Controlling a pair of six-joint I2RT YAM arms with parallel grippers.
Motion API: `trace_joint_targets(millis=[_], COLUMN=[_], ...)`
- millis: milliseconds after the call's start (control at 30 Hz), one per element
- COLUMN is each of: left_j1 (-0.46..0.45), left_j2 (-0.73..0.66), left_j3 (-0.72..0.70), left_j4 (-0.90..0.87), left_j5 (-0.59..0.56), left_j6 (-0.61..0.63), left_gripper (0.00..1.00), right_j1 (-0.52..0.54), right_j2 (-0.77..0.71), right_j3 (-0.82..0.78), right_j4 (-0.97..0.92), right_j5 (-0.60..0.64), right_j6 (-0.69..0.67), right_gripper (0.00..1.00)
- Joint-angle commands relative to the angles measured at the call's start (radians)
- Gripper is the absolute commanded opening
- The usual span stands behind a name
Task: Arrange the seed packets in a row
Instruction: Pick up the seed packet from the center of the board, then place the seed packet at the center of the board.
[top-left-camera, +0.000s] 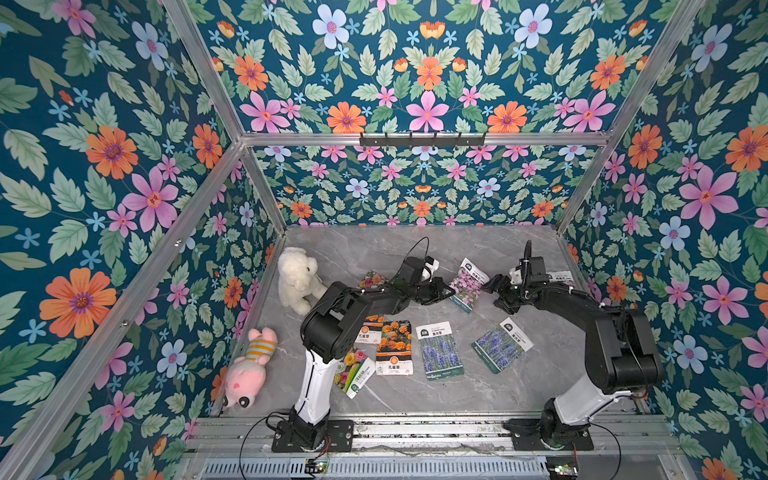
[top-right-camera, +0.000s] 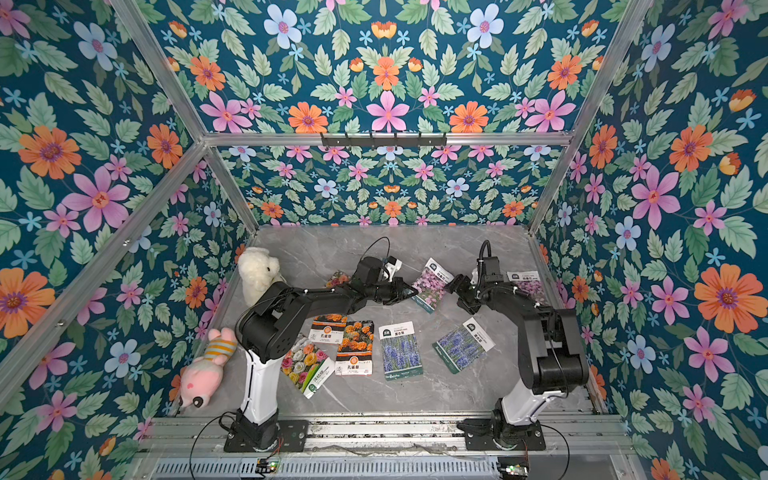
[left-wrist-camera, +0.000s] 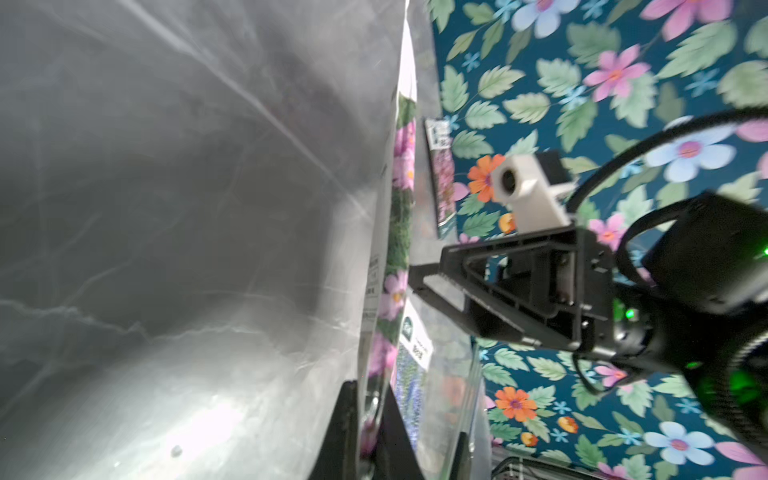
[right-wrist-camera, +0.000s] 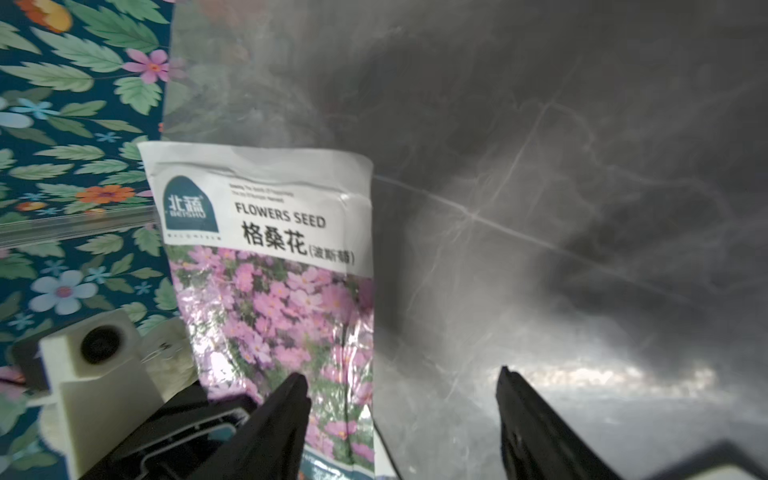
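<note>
right wrist | right gripper (right-wrist-camera: 401, 380) spread wide | left gripper (left-wrist-camera: 370, 432) clamped on pink packet (right-wrist-camera: 274, 299)

Enclosed cell, walls (top-left-camera: 428, 83) on all sides papered in dark teal floral print with pink, orange and pale blue flowers and green leaves, held in a bare aluminium frame (top-left-camera: 210, 83). A black hook rail (top-left-camera: 422, 141) sits on the back crossbar. The work surface is a glossy grey marble-veined tabletop (top-left-camera: 498, 249), with a bright glare patch (left-wrist-camera: 208, 415) in the left wrist view, and metal rails (top-left-camera: 415, 432) and a slotted vent strip (top-left-camera: 415, 469) run along its near edge.
</note>
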Motion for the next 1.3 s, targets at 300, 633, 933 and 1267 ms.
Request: trace_joint_targets(millis=[300, 633, 933, 1267], left_j1=[-0.001, 0.005, 0.053, 0.143], left_j2=[-0.053, -0.074, -0.165, -0.319], left_j3=[-0.058, -0.067, -0.055, -0.003], left_j4=[0.377, 0.276, -0.199, -0.577], left_j5=[0.043, 0.016, -0.157, -0.387], left_j6=[-0.301, -0.284, 0.051, 0.331], left_gripper=[0.00, 0.10, 0.70, 0.91], right_j1=[-0.001, -0.021, -0.130, -0.172], right_j2=[-0.050, -0.072, -0.140, -0.039], right_j3=[-0.038, -0.018, 0.079, 0.262], right_j4=[0.434, 0.353, -0.096, -0.485], right_j5=[-0.282, -0.252, -0.053, 0.135], right_j6=[0.273, 0.161, -0.245, -0.599], right_gripper=[0.54, 0.12, 0.00, 0.00])
